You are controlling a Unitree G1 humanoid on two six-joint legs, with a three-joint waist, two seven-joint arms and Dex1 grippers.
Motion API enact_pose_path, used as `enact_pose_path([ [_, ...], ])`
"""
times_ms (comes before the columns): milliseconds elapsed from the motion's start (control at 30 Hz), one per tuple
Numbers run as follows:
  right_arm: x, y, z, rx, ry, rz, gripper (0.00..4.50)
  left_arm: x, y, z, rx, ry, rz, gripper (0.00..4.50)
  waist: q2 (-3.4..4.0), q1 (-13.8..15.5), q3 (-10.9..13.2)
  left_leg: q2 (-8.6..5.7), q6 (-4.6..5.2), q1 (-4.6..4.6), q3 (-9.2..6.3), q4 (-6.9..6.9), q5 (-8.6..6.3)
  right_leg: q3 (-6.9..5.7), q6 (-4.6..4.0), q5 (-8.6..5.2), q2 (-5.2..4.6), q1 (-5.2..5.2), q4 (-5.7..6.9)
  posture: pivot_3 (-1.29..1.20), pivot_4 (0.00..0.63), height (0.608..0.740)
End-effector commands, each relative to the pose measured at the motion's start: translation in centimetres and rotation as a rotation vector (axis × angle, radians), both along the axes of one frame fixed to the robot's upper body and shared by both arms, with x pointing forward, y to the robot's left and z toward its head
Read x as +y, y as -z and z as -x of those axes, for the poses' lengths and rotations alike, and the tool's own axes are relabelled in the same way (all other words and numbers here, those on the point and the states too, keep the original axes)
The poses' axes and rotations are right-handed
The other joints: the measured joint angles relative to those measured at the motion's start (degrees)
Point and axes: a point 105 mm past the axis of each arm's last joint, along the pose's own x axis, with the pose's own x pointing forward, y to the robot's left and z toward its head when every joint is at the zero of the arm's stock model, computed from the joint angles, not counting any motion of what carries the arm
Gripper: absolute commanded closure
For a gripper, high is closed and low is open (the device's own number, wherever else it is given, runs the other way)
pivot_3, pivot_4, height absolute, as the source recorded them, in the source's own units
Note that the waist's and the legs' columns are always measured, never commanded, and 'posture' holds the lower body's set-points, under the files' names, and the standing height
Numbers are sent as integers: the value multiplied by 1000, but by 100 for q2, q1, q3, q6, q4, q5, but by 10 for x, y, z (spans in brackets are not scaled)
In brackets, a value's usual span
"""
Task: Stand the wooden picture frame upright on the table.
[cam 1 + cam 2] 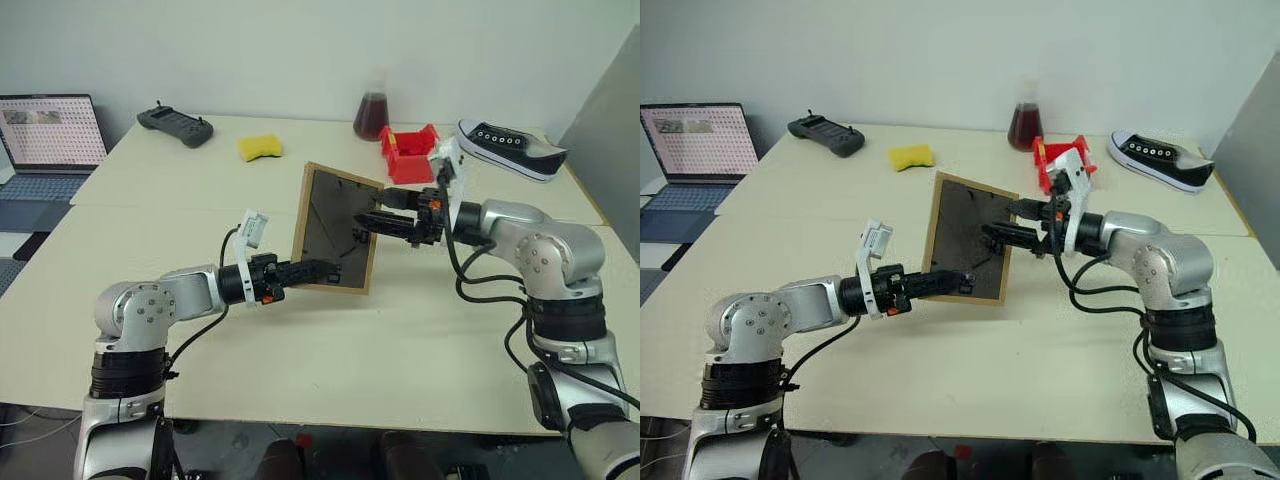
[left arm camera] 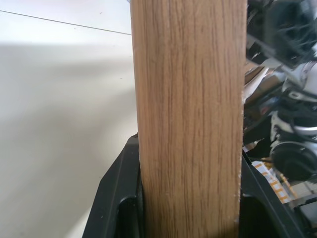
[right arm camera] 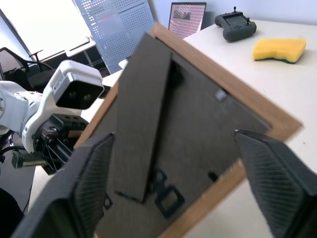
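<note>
Two grippers at the wooden picture frame [image 1: 338,229], which is held clear above the table [image 1: 300,360], roughly over the seam across the tabletop, tilted with its top leaning toward the right arm. Left gripper [image 1: 322,268] clamped on the lower wooden edge of the frame, one black finger [image 2: 116,198] against each face of the light-wood rail. Right gripper [image 1: 375,222] at the dark back panel of the frame, fingers spread wide apart, one to either side of the panel, gripping nothing. Fold-out stand [image 3: 143,134] lying along the back panel, hinged near the metal hanger. Beyond the frame, toward the far edge of the table: yellow sponge [image 1: 260,147], black handheld controller [image 1: 175,125], flask of dark red liquid [image 1: 372,112]. Red plastic part [image 1: 408,153] just behind the right gripper; black-and-white sneaker [image 1: 510,148] farther out past the frame on the right-arm side. Laptop [image 1: 50,135] off the table, well apart from the frame on the left-arm side.
</note>
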Motion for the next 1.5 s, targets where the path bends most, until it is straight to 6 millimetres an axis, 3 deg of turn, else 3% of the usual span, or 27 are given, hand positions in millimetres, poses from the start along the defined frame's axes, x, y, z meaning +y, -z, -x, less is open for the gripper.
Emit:
enact_pose_path([
  [33,21,-10,11,-66,-92,-12,154,-6,-16,4,-77,58,42,3217,0,-2,0,1,0,0,0,0,0,0,0,0,0,0,0,0,150,740],
  [167,35,-14,28,-60,-193,-46,154,-8,-13,7,-69,69,45,3217,0,2,1,0,0,-3,0,1,0,1,0,0,-1,-4,6,0,150,740],
  [267,28,-10,42,-24,-254,-63,154,-7,-13,6,-64,68,48,3217,0,25,2,0,0,-4,0,1,0,-1,0,0,0,-5,6,0,150,740],
  [467,-6,2,54,49,-244,-32,154,-5,-13,9,-30,81,73,3217,-7,31,9,-2,1,-6,-2,5,-1,-2,0,0,-2,-3,4,0,150,740],
  [600,-45,8,39,16,-48,26,154,-2,-12,13,-1,98,87,3217,-10,24,11,-1,3,-5,-2,4,-1,-2,0,0,1,-4,3,0,150,740],
  [667,-62,8,23,-123,105,82,154,0,-11,12,43,91,112,3217,-11,19,12,-1,3,-5,0,4,-2,0,1,0,1,-4,3,0,150,740],
  [733,-73,13,15,-372,191,233,154,2,-11,12,96,94,150,3217,-14,10,14,-1,3,-4,1,3,-2,2,2,-1,1,-4,4,0,150,740],
  [800,-88,20,6,-760,282,485,154,2,-11,12,150,95,169,3217,-16,9,15,-1,4,-5,1,2,-2,1,3,-2,1,-5,2,0,150,740],
  [867,-88,32,9,-1155,238,700,154,0,-14,13,219,123,216,3217,-21,7,18,-3,4,-5,6,2,-3,4,6,-2,0,-6,-2,0,150,740],
  [967,-82,46,11,-1437,159,757,154,-4,-22,14,269,167,272,3217,-50,-1,35,-6,2,-5,18,5,-1,20,12,2,-2,-18,6,0,150,740],
  [1167,-56,40,10,-1669,154,610,154,-15,-15,32,317,243,239,3217,-56,-110,38,1,-29,-4,25,7,16,40,8,3,-1,-40,38,0,150,740],
  [1400,-30,28,16,-1768,119,463,154,-28,-10,36,332,229,251,3217,-57,-77,39,-4,-36,-4,21,11,20,36,7,4,-8,-36,41,0,150,740],
  [1500,-29,28,19,-1772,91,438,665,-27,-8,37,343,206,260,3217,-57,-63,39,-9,-36,-4,23,11,20,36,7,4,-16,-34,40,0,150,740],
])
